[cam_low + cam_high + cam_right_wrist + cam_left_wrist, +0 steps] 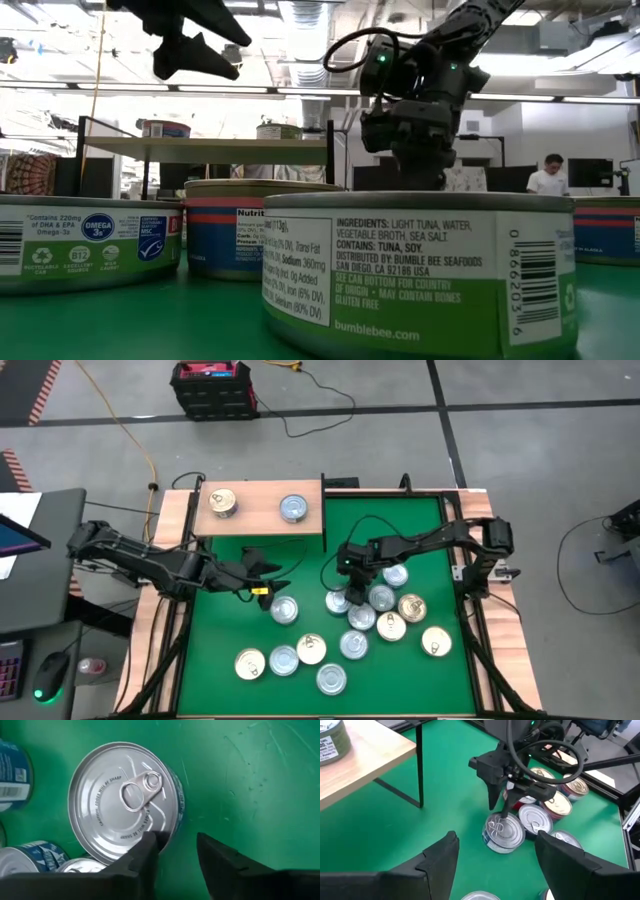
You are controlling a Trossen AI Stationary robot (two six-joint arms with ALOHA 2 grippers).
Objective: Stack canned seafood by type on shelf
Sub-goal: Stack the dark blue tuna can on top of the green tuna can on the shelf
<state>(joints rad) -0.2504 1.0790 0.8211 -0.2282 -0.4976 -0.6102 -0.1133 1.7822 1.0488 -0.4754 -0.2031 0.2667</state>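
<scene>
The shelf [262, 508], a light-wood board on dark legs, stands at the far left of the green mat [400, 520]. A gold-lidded tin [222, 502] and a silver-lidded tin [293, 509] rest on it. Several more tins lie flat on the mat. My right gripper [175, 847] points down at a silver-lidded, blue-sided tin [125, 800], also seen from my left wrist [504, 831]. Its fingers are apart: one over the lid's edge, the other outside the wall over the mat. My left gripper [495, 865] hangs open in the air left of it, above the mat [272, 572]. My right gripper comes at the silver-lidded tin from above, slanting down. One fingertip [150, 840] stands over the lid's rim [165, 827] and the other [215, 850] outside the wall. I cannot tell whether either finger touches the tin. The tin lies flat on the mat.
A cluster of tins [385, 622] crowds the mat right of and nearer than the right gripper; several others [285, 658] lie toward the near edge. The shelf's dark legs [419, 765] stand on the mat. Large tins [420, 270] fill the low view; a person [548, 175] is far behind.
</scene>
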